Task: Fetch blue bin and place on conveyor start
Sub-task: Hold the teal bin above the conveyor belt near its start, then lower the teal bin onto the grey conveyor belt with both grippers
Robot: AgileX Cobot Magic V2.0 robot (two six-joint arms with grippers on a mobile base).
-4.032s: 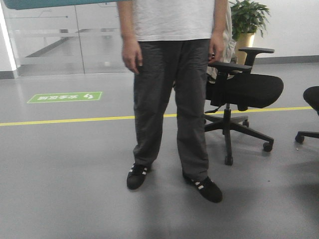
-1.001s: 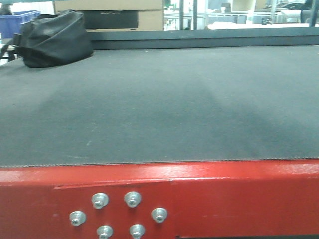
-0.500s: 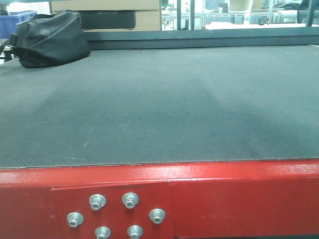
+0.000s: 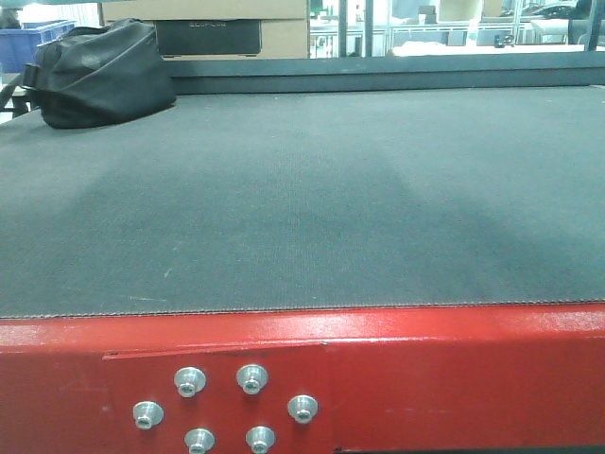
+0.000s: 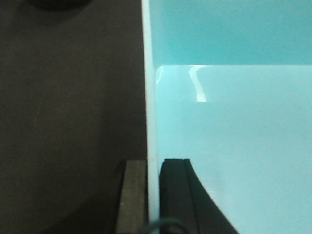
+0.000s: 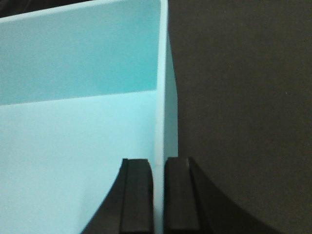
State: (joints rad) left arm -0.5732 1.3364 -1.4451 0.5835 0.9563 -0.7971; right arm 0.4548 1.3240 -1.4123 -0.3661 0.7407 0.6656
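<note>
The blue bin point(image 5: 229, 146) fills the right of the left wrist view, pale cyan and empty inside. My left gripper point(image 5: 153, 165) is shut on the bin's left wall, one finger outside and one inside. In the right wrist view the blue bin point(image 6: 73, 136) fills the left side, and my right gripper point(image 6: 158, 163) is shut on its right wall. Dark belt shows below the bin in both wrist views. The front view shows the conveyor start point(image 4: 302, 208): a wide dark belt ending at a red frame plate point(image 4: 425, 378) with silver bolts. The bin's edge shows at the top left of the front view, but the grippers do not appear.
A black bag point(image 4: 99, 74) lies at the belt's far left. Behind it stands a dark blue ribbed bin point(image 4: 24, 43). A cardboard box point(image 4: 213, 28) and glass partitions lie beyond the belt's far edge.
Earlier the front view faced a standing person and an office chair; it now faces the belt. Over the last second the view has only wobbled slightly.
</note>
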